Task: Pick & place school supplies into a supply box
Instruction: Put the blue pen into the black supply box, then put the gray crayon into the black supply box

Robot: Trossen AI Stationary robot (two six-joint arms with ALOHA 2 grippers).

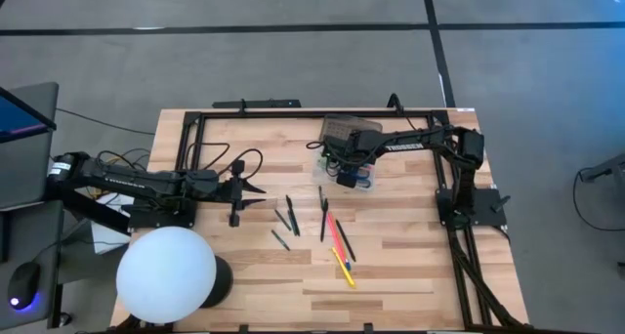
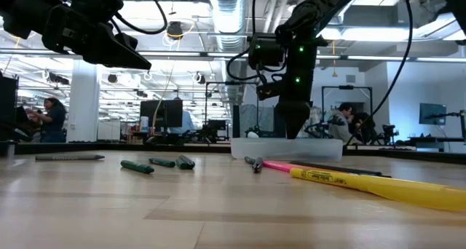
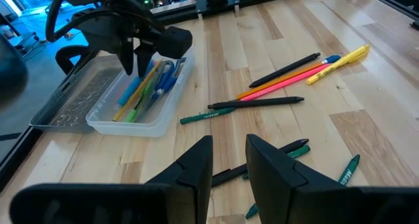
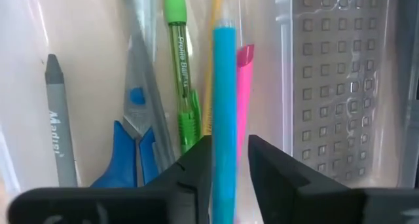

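The supply box (image 3: 141,126) is a clear tray at the table's far middle, its dotted lid (image 3: 72,99) lying open beside it. In the tray lie blue-handled scissors (image 4: 131,139), a green pen (image 4: 180,67), a grey marker (image 4: 59,132) and a pink one (image 4: 243,86). My right gripper (image 4: 229,178) points down into the tray, open, with a blue pen (image 4: 224,106) between its fingers. Loose supplies lie mid-table: a yellow highlighter (image 3: 340,60), a pink pen (image 3: 281,85), black pens (image 3: 258,103) and green pens (image 3: 203,117). My left gripper (image 3: 229,165) hovers open at the left. My right gripper comes from above with its fingers along the blue pen's two sides (image 4: 224,152). A gap shows between the pen and one finger (image 4: 268,171). Whether the other finger touches it I cannot tell. The pen lies lengthwise in the tray with the other supplies.
A white round lamp (image 1: 166,275) stands at the table's near left corner. A black frame (image 1: 293,114) runs along the far and right edges. A cable (image 1: 244,163) loops by the left arm. Bare wood lies near the front edge (image 1: 410,285).
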